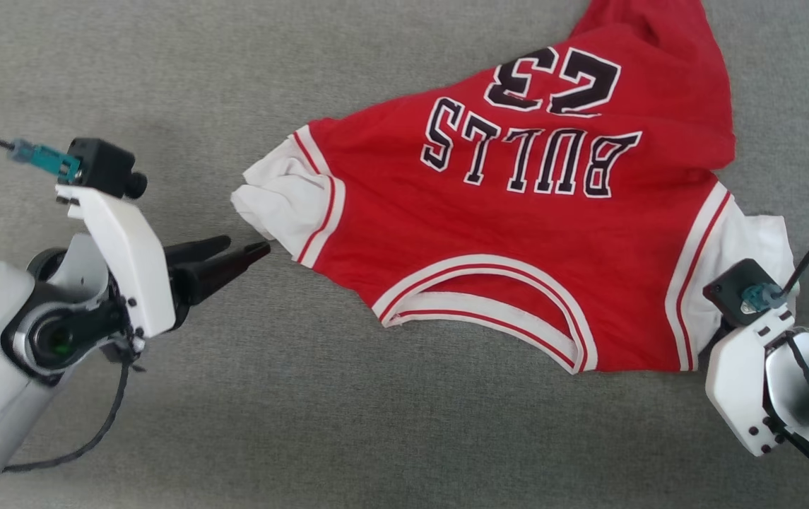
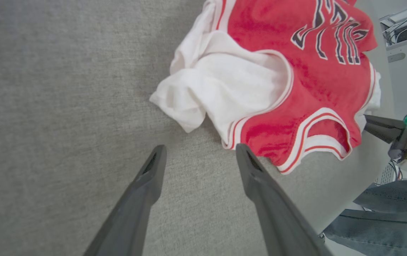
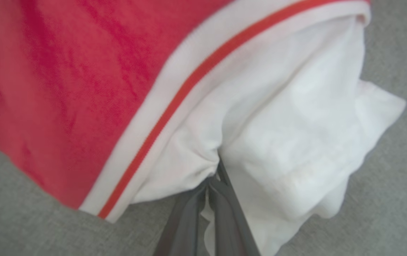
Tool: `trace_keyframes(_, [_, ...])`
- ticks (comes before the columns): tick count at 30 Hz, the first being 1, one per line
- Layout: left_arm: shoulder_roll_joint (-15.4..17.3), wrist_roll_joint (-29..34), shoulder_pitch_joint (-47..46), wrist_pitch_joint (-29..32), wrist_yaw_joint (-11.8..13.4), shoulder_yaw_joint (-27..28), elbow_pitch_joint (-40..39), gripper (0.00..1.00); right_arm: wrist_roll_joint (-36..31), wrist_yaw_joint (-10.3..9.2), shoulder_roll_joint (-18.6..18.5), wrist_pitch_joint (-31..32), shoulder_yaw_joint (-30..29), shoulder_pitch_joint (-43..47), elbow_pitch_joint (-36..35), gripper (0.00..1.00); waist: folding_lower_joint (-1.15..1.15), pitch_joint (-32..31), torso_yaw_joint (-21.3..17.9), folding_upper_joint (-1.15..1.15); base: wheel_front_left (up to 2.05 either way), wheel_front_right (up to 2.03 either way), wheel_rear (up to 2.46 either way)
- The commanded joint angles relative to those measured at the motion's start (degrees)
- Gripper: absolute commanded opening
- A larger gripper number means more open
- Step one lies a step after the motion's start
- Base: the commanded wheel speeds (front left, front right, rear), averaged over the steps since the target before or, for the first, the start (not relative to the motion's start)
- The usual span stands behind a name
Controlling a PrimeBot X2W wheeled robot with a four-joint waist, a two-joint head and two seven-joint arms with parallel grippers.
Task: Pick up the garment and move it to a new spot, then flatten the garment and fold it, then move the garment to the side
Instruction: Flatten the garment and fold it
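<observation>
The garment (image 1: pixel 517 233) lay rumpled at centre and upper right of the counter (image 1: pixel 305 438), the right gripper (image 3: pixel 214 177) with jaws clamped shut on its white sleeve (image 3: pixel 295 124) at lower right, the left gripper (image 1: pixel 245 247) with jaws wide and empty near the other sleeve (image 1: pixel 277 205), presumably for a two-point lift.

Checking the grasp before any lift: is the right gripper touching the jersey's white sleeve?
Touching. In the right wrist view the right gripper is shut on the white sleeve of the garment, fabric bunched where its jaws meet.

Grey surface (image 1: pixel 164 71) offers passage left of the garment (image 1: pixel 517 233).
</observation>
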Motion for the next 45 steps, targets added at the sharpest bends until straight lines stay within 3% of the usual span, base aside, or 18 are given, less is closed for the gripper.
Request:
trace_keyframes(1, [-0.38,-0.4,-1.05,0.31,0.09,-0.24,0.38,1.0,-0.77,-0.31,1.33,0.64,1.55,0.34,3.53,0.0,0.0,0.55,-0.42,0.0,0.0,0.0,0.0])
trace_keyframes(12, [-3.81,-5.34,-3.96,1.8,0.1,-1.59,4.87,1.0,-1.73,-0.32,2.77,0.49,2.27,-1.29,4.23,0.0,0.0,2.15,-2.29,0.0,0.0,0.0,0.0])
trace_keyframes(13, [-3.99,-5.18,-4.02,1.9,0.1,-1.77,5.08,0.95,-1.73,-0.32,2.92,0.36,2.24,-1.39,4.37,0.0,0.0,2.17,-2.4,0.0,0.0,0.0,0.0])
trace_keyframes(16, [-4.74,-6.14,-4.24,1.29,0.1,-1.47,5.4,0.12,-1.83,-0.32,3.14,-0.16,2.01,-1.57,4.78,0.0,0.0,2.08,-2.72,0.0,0.0,0.0,0.0])
trace_keyframes(17, [-4.87,-6.76,-4.16,1.11,0.1,-1.06,5.32,0.0,-1.86,-0.32,3.21,-0.26,1.86,-1.65,4.9,0.0,0.0,2.0,-2.8,0.0,0.0,0.0,0.0])
trace_keyframes(25, [-3.54,-8.18,-2.45,-0.89,0.1,1.43,2.97,0.0,-1.81,-0.32,4.66,-4.06,-0.42,-1.69,3.74,0.0,0.0,0.25,-3.82,0.0,0.0,0.0,0.0])
trace_keyframes(37, [-3.13,-8.57,0.86,-11.85,0.1,9.53,-8.98,0.0,0.27,-0.19,11.87,-11.6,-15.27,0.37,-7.76,0.0,0.0,-1.34,-4.36,0.0,0.0,0.0,0.0])
trace_keyframes(41, [-4.12,-5.19,-1.89,-16.44,0.1,11.11,-7.23,0.0,2.74,-0.19,15.0,-13.18,-18.63,-4.67,-9.69,0.0,0.0,-0.57,-4.93,0.0,0.0,0.0,0.0])
trace_keyframes(45, [-5.11,-2.96,-6.44,-19.3,0.1,11.86,-2.18,0.0,4.27,-0.18,17.91,-14.49,-19.06,-13.94,-4.96,0.0,0.0,1.35,-5.71,0.0,0.0,0.0,0.0])
